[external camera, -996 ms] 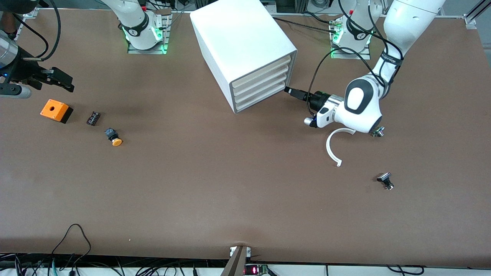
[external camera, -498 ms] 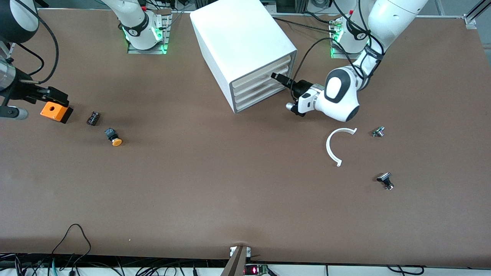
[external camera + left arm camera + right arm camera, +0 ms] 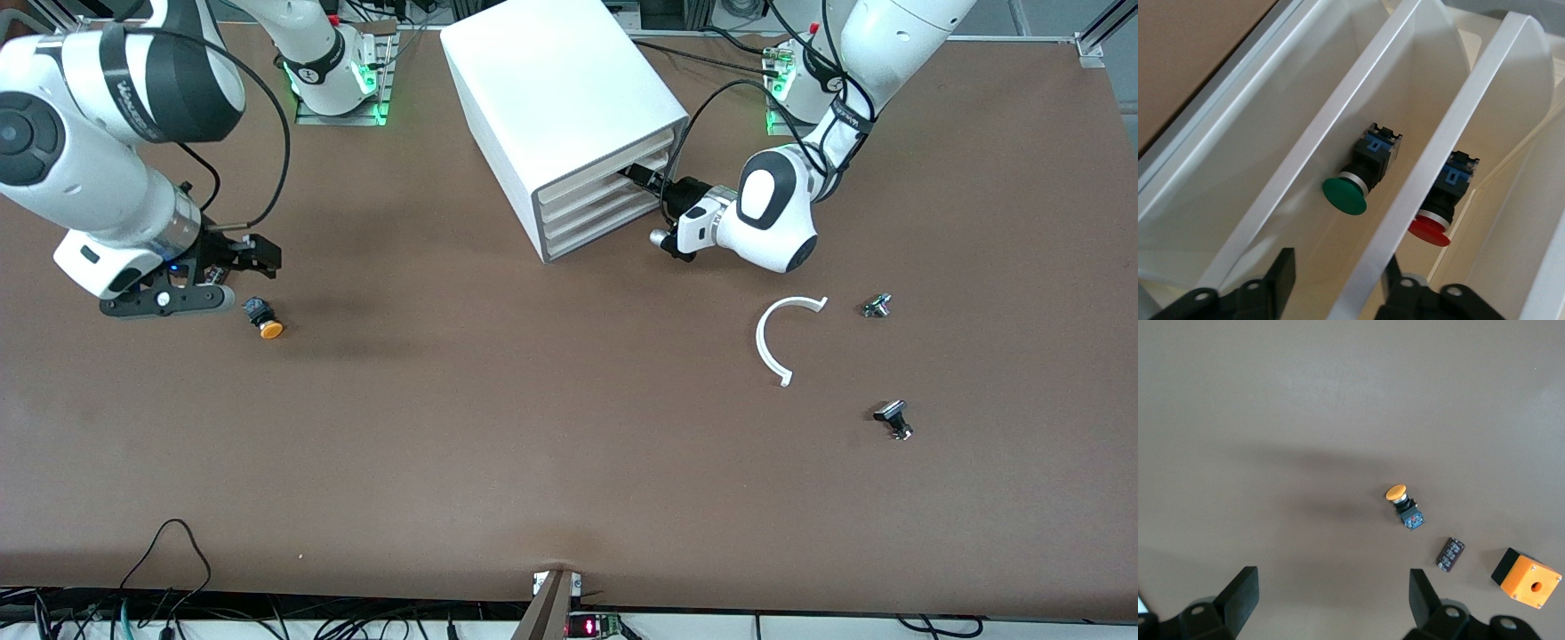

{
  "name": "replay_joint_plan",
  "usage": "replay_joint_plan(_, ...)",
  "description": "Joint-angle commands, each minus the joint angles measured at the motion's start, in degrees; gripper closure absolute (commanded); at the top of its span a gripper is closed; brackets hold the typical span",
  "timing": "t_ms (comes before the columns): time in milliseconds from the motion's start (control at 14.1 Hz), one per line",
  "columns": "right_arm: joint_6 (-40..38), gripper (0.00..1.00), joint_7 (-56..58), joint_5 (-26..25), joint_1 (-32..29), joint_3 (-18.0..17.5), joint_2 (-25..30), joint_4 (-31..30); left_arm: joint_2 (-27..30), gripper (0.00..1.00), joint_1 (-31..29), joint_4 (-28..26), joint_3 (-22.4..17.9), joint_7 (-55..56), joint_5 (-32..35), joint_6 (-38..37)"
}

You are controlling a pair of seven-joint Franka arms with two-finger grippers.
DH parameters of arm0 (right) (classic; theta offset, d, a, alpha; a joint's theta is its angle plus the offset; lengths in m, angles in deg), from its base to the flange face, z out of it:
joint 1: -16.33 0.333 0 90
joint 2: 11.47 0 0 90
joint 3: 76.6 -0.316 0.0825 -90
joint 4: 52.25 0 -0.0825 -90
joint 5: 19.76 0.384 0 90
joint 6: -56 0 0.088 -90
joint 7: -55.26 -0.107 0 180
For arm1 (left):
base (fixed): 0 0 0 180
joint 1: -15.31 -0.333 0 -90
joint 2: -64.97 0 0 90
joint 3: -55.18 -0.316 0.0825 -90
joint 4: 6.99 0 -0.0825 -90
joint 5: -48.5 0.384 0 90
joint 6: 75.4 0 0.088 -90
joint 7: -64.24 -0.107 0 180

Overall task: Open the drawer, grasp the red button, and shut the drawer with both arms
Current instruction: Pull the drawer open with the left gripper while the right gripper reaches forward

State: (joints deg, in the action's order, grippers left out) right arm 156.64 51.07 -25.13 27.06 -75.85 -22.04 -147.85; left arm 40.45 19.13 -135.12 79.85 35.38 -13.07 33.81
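— Where is the button (image 3: 1431, 230) placed relative to the left tool (image 3: 1338, 277)?

— It is seen lying inside the drawer (image 3: 1498, 167), deeper into the cabinet (image 3: 560, 80) than the fingertips, with its red cap turned toward the tool and its body pointing inward. A cream front strip (image 3: 1441, 143) runs crosswise between the two fingers. They are partly drawn in and set astride it, but a gap is left on one side, so nothing is judged to be clamped yet.

— And the pull?

— It would have to be made straight out from the cabinet front, across the strip's long axis. Whether this strip belongs to the button's own drawer or to the one holding the green button (image 3: 1346, 193) cannot be told.

— Which arm is nearer?

— The left one, plainly. The right tool (image 3: 253, 258) is held released over the desk (image 3: 533, 427) at the right arm's end, high above the orange-capped button (image 3: 264, 318) and well apart from the cabinet.

— What is given by one view only?

— Both buttons in the drawers are shown by the left wrist view alone. In the front view only closed-looking drawer fronts are seen, with the left tool at them.
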Motion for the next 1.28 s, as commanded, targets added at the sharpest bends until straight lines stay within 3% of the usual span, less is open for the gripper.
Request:
replay_joint_plan(0, -0.5, 0.0, 1.1, 0.2, -0.9, 0.3, -1.9, 2.9, 0.4, 1.0, 0.0, -1.2, 0.3, -1.9, -1.4, 0.7)
replay_joint_plan(213, -1.1, 0.0, 0.9, -0.9, 2.3, -0.4, -5.2, 5.2, 0.7, 1.0, -0.6, -0.6, -0.7, -1.9, -0.7, 2.0)
replay_joint_plan(427, -1.3, 0.0, 1.3, 0.0, 1.4, 0.2, -5.3, 6.0, 1.3, 1.0, -0.8, 0.3, -4.1, -2.1, -0.6, 7.1)
replay_joint_plan(640, -1.7, 0.0, 2.2, 0.2, 0.3, 0.1, -5.2, 6.1, 1.2, 1.0, -1.3, 3.4, -7.7, -2.0, -0.6, 7.2)
replay_joint_plan(783, -1.5, 0.0, 11.9, 0.3, -0.1, 0.5, -5.0, 6.0, 1.3, 1.0, -1.4, 5.2, -10.4, -2.0, -0.5, 7.2)
replay_joint_plan(925, -1.3, 0.0, 25.5, 4.1, -2.1, 0.5, -5.0, 6.1, 1.3, 0.98, -1.6, 8.0, -12.0, -2.0, -0.5, 7.2)
replay_joint_plan(1067, -1.1, 0.0, 37.3, 11.1, -3.9, 0.3, -5.1, 7.8, 1.3, 0.77, -1.7, 9.3, -13.2, -1.9, -0.6, 7.2)
replay_joint_plan(1139, -0.9, 0.0, 43.6, 12.6, -3.9, 0.2, -5.7, 9.1, 1.3, 0.44, -2.1, 9.3, -13.2, -1.9, -0.7, 7.2)
replay_joint_plan(1210, -0.8, 0.0, 49.6, 12.7, -3.4, 0.0, -6.5, 10.4, 1.4, 0.0, -2.3, 9.3, -13.2, -2.1, -0.8, 7.2)
